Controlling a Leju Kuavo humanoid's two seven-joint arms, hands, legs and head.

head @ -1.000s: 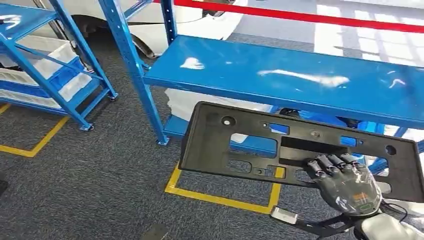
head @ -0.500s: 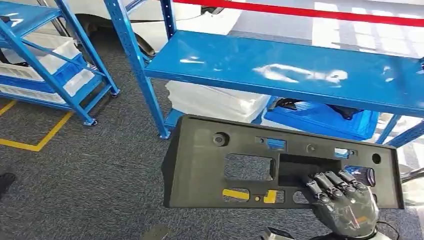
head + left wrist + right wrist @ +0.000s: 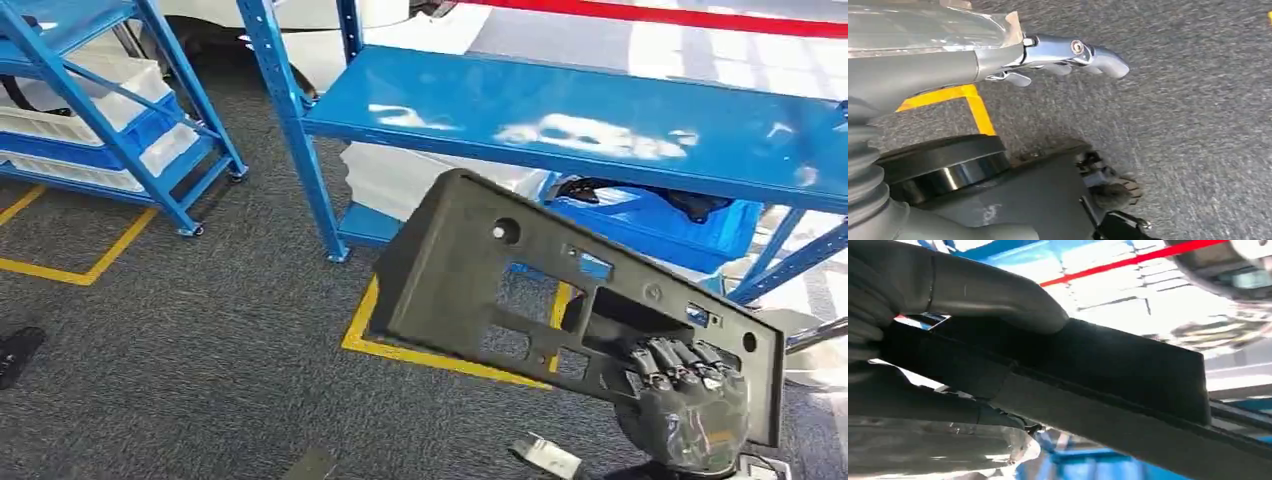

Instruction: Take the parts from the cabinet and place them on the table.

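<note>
A large black plastic panel [image 3: 470,280] with several cutouts hangs in front of me, tilted, its far left corner raised toward the blue shelf [image 3: 600,110]. My right hand [image 3: 685,400] grips the panel's lower right edge, fingers over the rim. In the right wrist view the thumb [image 3: 978,290] presses on the panel's dark edge [image 3: 1108,370]. My left hand [image 3: 1063,52] hangs over the grey carpet with its fingers stretched out and nothing in them.
The blue shelf's top is bare and shiny. Under it lie stacked white trays [image 3: 400,175] and a blue crate [image 3: 650,225]. A second blue rack [image 3: 100,110] with white bins stands at the left. Yellow tape [image 3: 440,355] marks the carpet.
The panel has tilted: its left end rose toward the shelf and its right end dropped with my right hand. The camera has shifted a little too.
</note>
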